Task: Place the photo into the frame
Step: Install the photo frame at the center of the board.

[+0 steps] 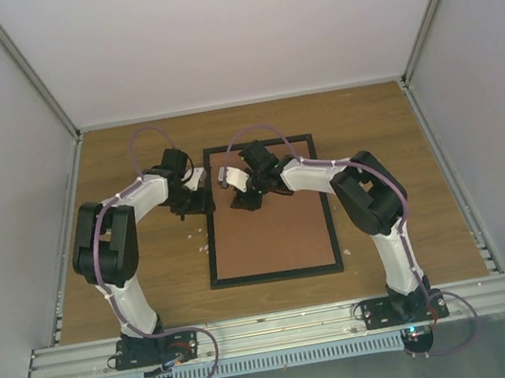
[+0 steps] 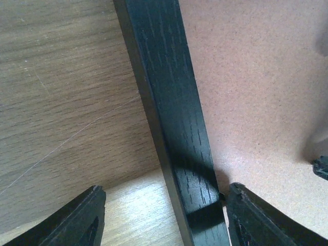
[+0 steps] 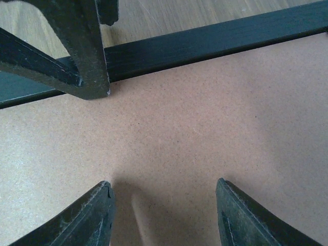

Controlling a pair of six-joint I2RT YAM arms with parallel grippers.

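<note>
The black frame [image 1: 210, 217] lies flat on the wooden table [image 1: 124, 172], with a brown backing board [image 1: 274, 229] filling its opening. The photo is out of view. My left gripper [image 1: 193, 205] is low over the frame's left rail [image 2: 169, 102], open, with one finger on the table side and the other [image 2: 251, 215] on the board side at the rail's inner edge. My right gripper [image 1: 240, 197] hovers open just above the backing board [image 3: 179, 128], near the top left of the frame [image 3: 205, 43], with nothing between its fingers. The left finger [image 3: 84, 56] shows close by.
Small white scraps [image 1: 206, 246] lie on the table beside the frame's left rail. White enclosure walls [image 1: 1, 192] stand at the left, right and back. A metal rail [image 1: 275, 326] with both arm bases runs along the near edge.
</note>
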